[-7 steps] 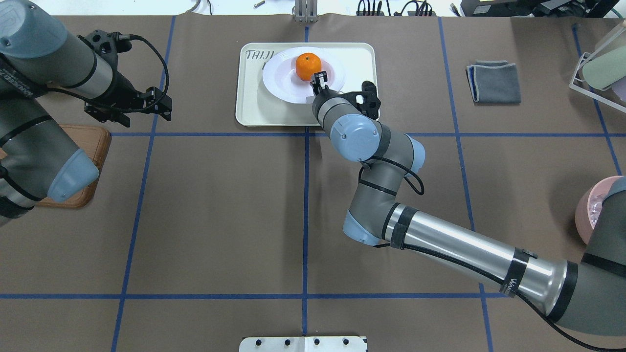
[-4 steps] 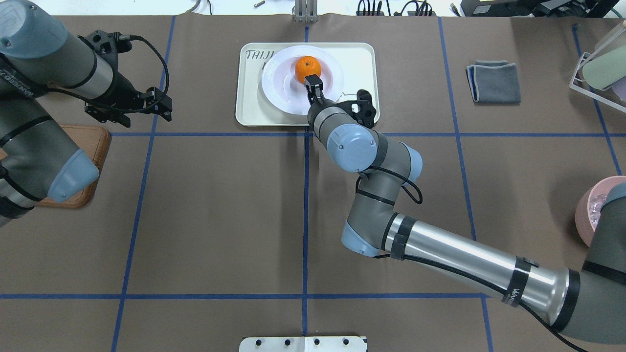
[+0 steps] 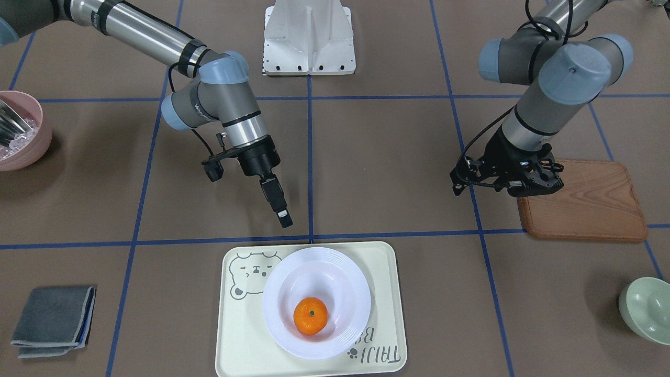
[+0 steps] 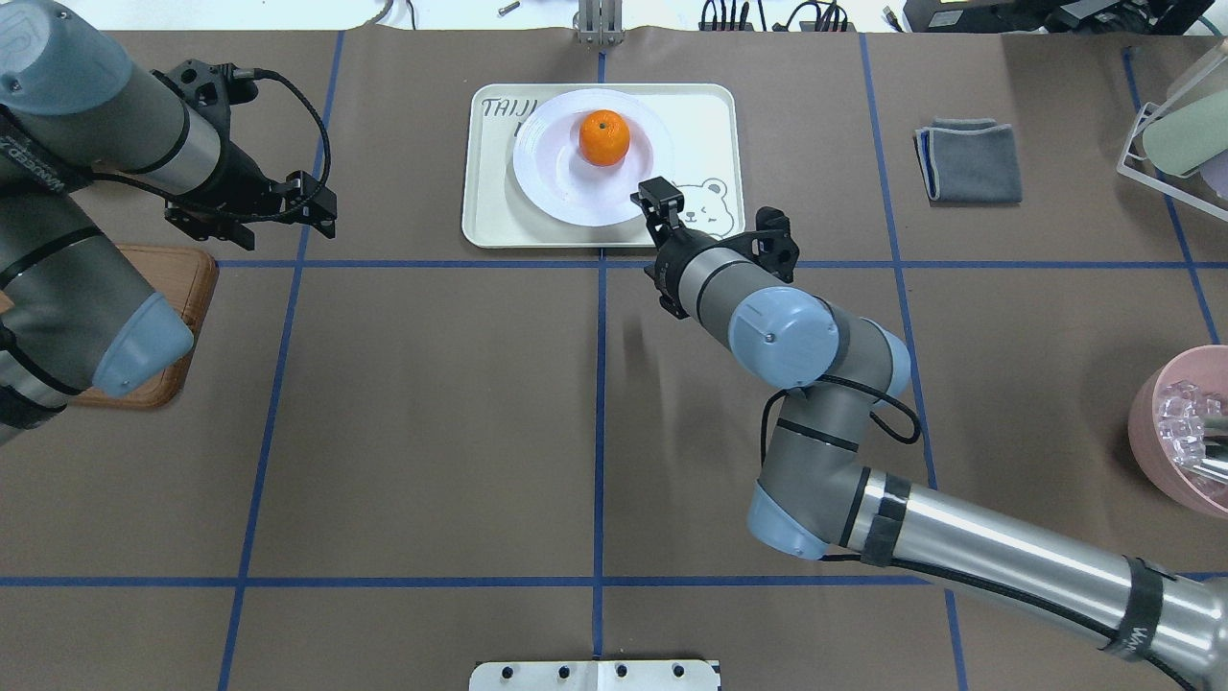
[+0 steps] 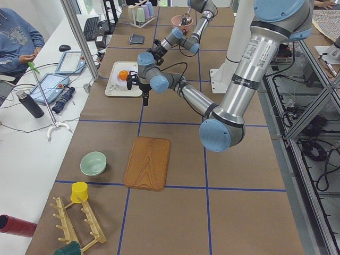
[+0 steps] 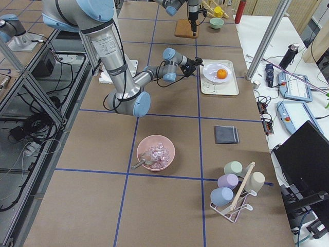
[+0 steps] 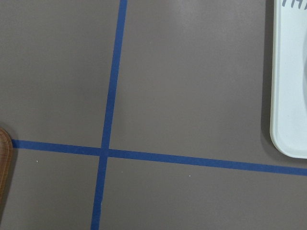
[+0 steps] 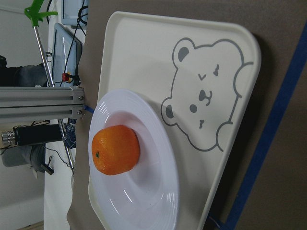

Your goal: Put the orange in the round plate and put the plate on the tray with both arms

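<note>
Left gripper (image 4: 251, 206): hangs over bare table left of the tray (image 4: 489, 206), well apart from it, holding nothing; its jaws stand apart. Right gripper (image 3: 283, 217): jaws apart, empty, raised just off the tray's near edge, clear of the round plate (image 4: 547, 182).

Task status: the orange (image 4: 604, 137) sits in the plate's well, and the plate rests flat on the tray at the table's far centre. Judged from this, both placements are complete; at most, arm retreat is left.

Markings: grey "TAIJI BEAR" lettering on the tray, partly covered by the plate, plus a grey bear drawing (image 8: 206, 103). No other legible writing on the task items
</note>
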Controlling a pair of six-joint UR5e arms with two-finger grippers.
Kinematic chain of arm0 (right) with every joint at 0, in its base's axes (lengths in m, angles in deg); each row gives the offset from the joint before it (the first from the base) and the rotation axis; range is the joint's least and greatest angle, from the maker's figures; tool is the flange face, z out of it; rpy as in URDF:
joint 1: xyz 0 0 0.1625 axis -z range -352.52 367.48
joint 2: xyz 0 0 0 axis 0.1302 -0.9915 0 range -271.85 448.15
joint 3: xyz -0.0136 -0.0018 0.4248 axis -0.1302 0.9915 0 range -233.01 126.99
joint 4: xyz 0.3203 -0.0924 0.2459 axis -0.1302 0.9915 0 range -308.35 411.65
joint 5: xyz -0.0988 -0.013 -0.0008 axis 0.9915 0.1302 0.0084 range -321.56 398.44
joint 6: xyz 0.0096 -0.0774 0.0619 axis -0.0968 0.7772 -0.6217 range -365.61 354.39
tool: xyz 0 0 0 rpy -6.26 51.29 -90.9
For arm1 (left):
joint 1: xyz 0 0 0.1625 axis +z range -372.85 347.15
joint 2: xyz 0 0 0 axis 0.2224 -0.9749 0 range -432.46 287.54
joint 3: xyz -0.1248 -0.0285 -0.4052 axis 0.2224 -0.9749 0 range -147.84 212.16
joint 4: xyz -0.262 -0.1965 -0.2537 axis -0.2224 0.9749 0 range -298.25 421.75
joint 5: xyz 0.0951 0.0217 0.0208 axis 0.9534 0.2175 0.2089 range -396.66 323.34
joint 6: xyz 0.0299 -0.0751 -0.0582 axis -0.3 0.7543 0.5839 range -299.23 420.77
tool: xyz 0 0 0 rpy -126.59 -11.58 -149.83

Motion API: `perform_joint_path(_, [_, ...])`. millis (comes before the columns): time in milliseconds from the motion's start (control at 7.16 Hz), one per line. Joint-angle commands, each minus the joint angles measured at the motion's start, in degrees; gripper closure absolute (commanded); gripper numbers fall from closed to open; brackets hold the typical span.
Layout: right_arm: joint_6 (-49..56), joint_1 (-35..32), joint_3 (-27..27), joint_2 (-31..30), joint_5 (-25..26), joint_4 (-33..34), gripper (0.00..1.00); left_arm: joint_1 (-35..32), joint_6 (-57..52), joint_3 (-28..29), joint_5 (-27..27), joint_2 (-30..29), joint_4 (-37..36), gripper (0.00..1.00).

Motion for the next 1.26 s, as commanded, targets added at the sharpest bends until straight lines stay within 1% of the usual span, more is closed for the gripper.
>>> perform_joint_path(0, [12.87,-3.16,-6.09,-6.52,-8.45,-0.34,0.0,-0.25,-0.71,-0.06,-0.09,0.68,0.0,0.02])
perform_joint_path(140, [21.13,-5.18,-8.2,-10.11,-12.75,-0.69,0.0,-1.38,-1.15,-0.06,-0.26,0.78,-0.09,0.02])
perform_joint_path(419, [31.1,-13.85,-9.27,-14.79,-26.17,-0.78,0.0,-4.53,-7.97,-0.49,-0.44,3.49,-0.09,0.02])
perform_joint_path(559, [37.32,-20.51,-9.27,-16.37,-34.77,-0.44,0.0,-6.99,-11.49,-0.5,-3.14,4.81,-0.09,0.02])
perform_joint_path(698, [46.78,-29.11,-8.23,-18.48,-46.25,0.18,0.0,-9.98,-16.22,-0.58,-5.08,6.47,-0.09,0.02])
perform_joint_path(838, [61.4,-35.46,-7.78,-20.33,-53.5,4.01,0.0,-12.09,-20.79,-0.5,-5.36,7.97,-0.09,0.02])
perform_joint_path(978, [76.25,-39.52,-8.48,-21.56,-55.66,10.92,0.0,-14.2,-26.41,-0.58,-5.27,9.12,-1.04,0.02])
perform_joint_path(1117, [90.15,-42.7,-8.48,-22.97,-56.12,16.39,0.0,-17.27,-34.38,-0.58,-5.27,9.39,-4.8,0.02])
